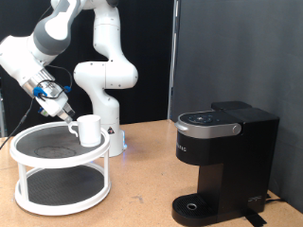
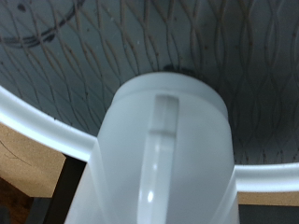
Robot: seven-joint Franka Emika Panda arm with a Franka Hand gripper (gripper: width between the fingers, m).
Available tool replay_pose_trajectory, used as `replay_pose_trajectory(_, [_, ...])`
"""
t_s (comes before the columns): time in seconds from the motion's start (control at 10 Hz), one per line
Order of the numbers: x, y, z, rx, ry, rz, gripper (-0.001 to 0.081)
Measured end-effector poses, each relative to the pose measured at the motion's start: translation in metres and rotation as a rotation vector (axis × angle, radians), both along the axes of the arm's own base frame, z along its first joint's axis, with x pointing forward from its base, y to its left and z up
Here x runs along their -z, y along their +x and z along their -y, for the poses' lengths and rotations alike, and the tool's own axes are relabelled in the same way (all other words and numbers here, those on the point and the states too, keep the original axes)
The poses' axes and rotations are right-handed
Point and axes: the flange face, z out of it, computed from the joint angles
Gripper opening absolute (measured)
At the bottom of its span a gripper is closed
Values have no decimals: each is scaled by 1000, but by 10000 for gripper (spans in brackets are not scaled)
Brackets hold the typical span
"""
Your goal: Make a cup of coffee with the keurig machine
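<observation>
The cup point(image 1: 89, 130), a plain white mug, stands on the top mesh shelf of a round white two-tier rack point(image 1: 38, 148) at the exterior view's left. My gripper point(image 1: 73, 118) is right against the cup's left side, reaching down from the upper left. In the wrist view the cup point(image 2: 168, 149) fills the middle, blurred and very close, with its handle point(image 2: 159, 154) facing the camera; my fingers do not show there. The keurig machine point(image 1: 225, 156), matte black with its lid down, stands at the exterior view's right, well apart from the cup.
The rack's white rim point(image 2: 37, 126) and dark mesh shelf point(image 2: 84, 65) lie behind the cup. The rack and machine stand on a wooden table point(image 1: 142, 189). The robot's white base point(image 1: 106, 85) stands behind the rack. A black panel is behind the machine.
</observation>
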Motion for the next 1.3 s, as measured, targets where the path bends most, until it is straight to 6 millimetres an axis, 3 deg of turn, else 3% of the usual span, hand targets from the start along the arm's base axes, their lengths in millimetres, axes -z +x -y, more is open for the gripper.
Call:
replay_pose_trajectory(0.9, [17,3,-2,36,14,2,709])
replay_pose_trajectory(1.0, [18,5,-3,37,18,12,523])
replay_pose_trajectory(1.1, [19,6,-4,41,20,16,523])
replay_pose_trajectory(1.3, [21,7,-4,42,23,14,205])
